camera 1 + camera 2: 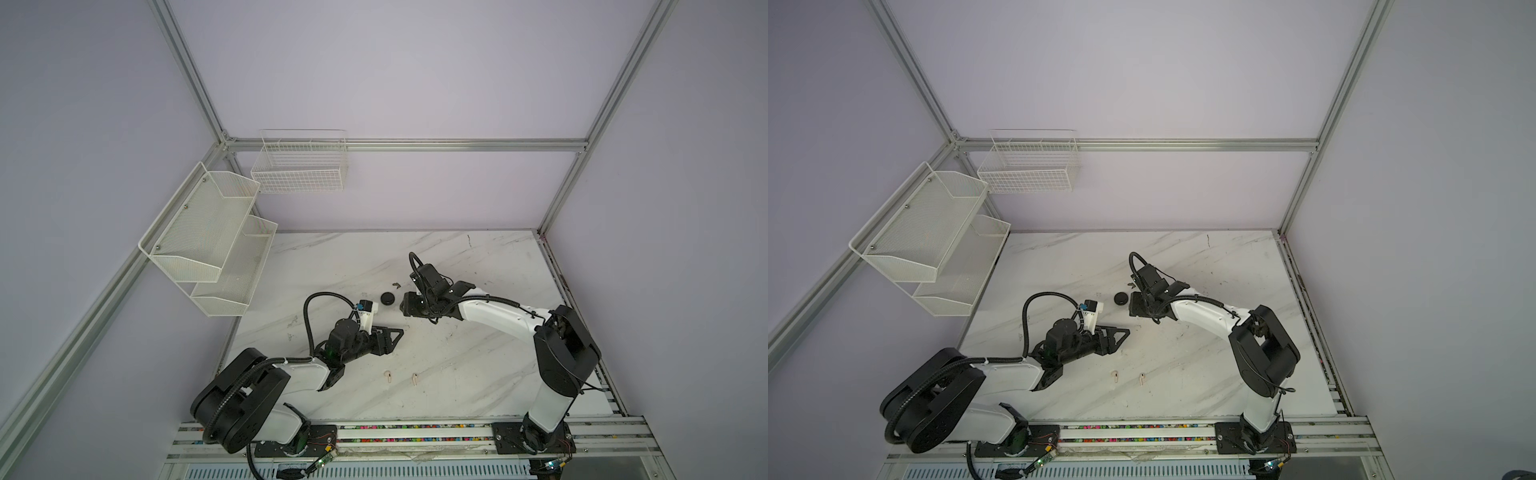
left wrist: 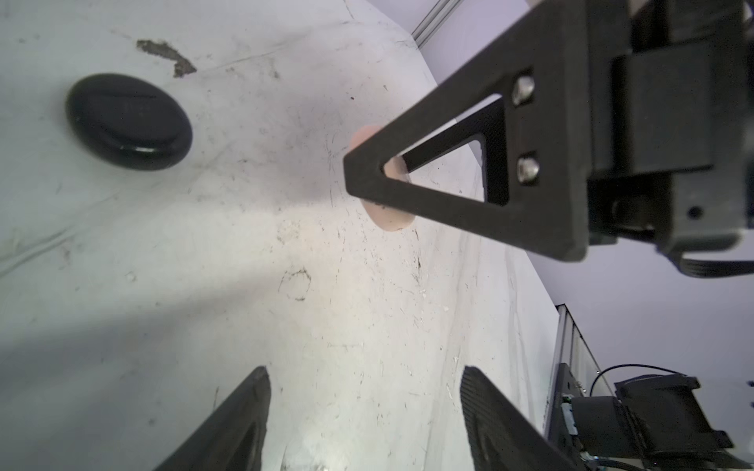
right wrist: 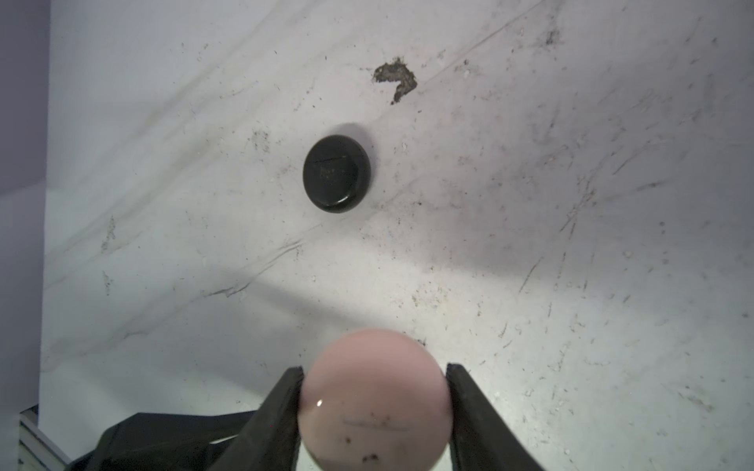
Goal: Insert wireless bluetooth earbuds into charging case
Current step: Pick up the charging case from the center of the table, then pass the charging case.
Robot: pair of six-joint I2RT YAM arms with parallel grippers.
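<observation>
On the left, above the surface (image 1: 457, 365), left pincer (image 2: 364, 375) spread wide, empty. Toward the front edge, two pale earbuds (image 1: 388, 376) lying side by side, apart; farther back, closed black case (image 3: 337, 173). Just right of that, right pincer (image 3: 374, 373) clamped on a round pink case (image 3: 374, 407).

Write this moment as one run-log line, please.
left hand: open, empty | right hand: shut on pink case | black case: closed, on table | pale earbuds: two, loose on table
</observation>
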